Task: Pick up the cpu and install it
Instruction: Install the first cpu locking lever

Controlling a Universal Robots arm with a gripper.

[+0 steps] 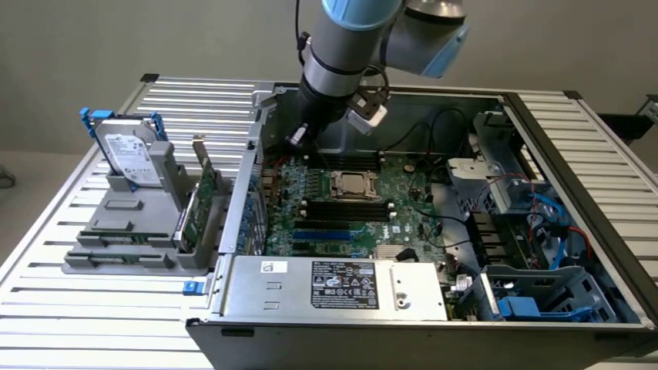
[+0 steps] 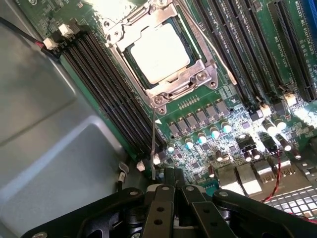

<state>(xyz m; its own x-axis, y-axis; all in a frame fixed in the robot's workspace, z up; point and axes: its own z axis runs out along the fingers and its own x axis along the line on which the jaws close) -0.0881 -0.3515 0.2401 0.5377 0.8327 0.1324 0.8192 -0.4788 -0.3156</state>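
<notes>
The black jointed gripper point(image 2: 171, 176) hung with fingers pressed shut on nothing, over the green motherboard point(image 2: 233, 124) just short of the steel socket frame point(image 2: 173, 90). Inside that frame lay the cpu point(image 2: 160, 52), square, pale, matte-lidded.

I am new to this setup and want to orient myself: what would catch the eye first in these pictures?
First, the large grey-and-blue robot arm reaching down into the open computer case. Close by, the pale silver cpu lies in its socket at the middle of the green motherboard. On the exterior view's left, outside the case, a hard drive stands upright in a grey holder.
</notes>
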